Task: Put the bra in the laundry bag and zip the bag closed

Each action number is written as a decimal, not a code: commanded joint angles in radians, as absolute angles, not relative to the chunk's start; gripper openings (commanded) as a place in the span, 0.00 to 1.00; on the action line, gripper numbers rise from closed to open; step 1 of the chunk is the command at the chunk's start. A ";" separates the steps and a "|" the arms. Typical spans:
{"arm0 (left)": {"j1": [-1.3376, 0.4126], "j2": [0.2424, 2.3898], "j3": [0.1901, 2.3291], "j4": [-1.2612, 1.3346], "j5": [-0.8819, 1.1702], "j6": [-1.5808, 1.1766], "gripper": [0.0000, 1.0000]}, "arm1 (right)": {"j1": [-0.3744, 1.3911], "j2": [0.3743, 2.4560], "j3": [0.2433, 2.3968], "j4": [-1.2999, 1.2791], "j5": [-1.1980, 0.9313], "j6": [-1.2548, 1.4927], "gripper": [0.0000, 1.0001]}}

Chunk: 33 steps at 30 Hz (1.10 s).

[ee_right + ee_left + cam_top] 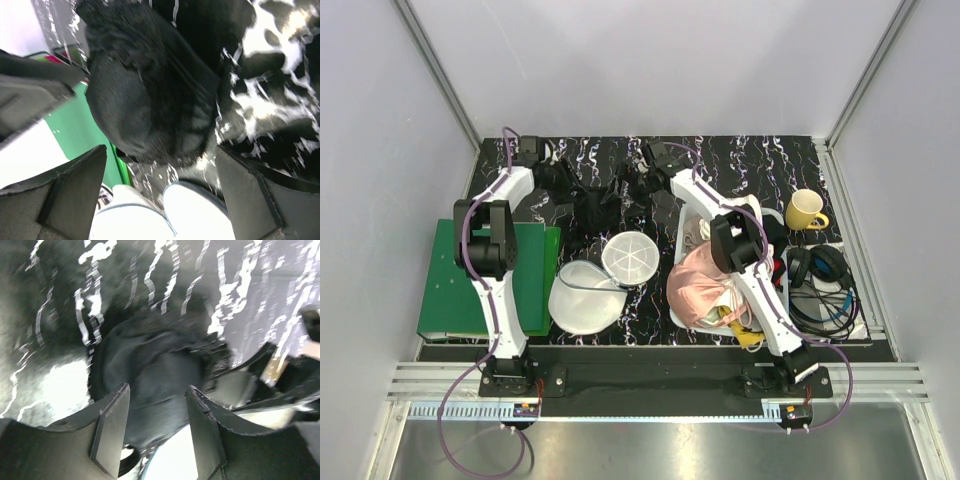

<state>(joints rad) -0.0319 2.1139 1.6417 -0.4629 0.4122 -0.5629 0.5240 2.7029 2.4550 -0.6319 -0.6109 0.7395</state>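
Bra [598, 208] lies bunched at the far middle of the table [770, 165], black against black marbling, hard to pick out from above. Up close it is matte, soft and charcoal-dark, each cup a rounded dome with folds and a seamed band along one edge.

My left gripper [157, 390] has its fingers partly apart, and one cup [160, 375] bulges into the gap. I cannot tell whether the pads touch it. My right gripper [160, 150] is spread wide and holds nothing, with the other cup [150, 95] just beyond its tips.

The bag [582, 300] lies open nearer my bases, apart from the bra.
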 commanded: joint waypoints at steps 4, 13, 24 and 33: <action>-0.028 2.115 1.617 -0.477 0.397 -0.508 0.51 | 0.557 2.781 2.539 -0.577 -0.574 0.798 0.93; -0.025 2.137 1.612 -0.488 0.385 -0.482 0.49 | 0.575 2.755 2.431 -0.434 -0.520 0.870 0.80; -0.023 2.129 1.601 -0.488 0.403 -0.495 0.49 | 0.575 2.689 2.257 -0.187 -0.505 0.956 0.22; -0.023 2.027 1.641 -0.528 0.396 -0.488 0.53 | 0.565 2.590 2.175 -0.172 -0.497 0.888 0.00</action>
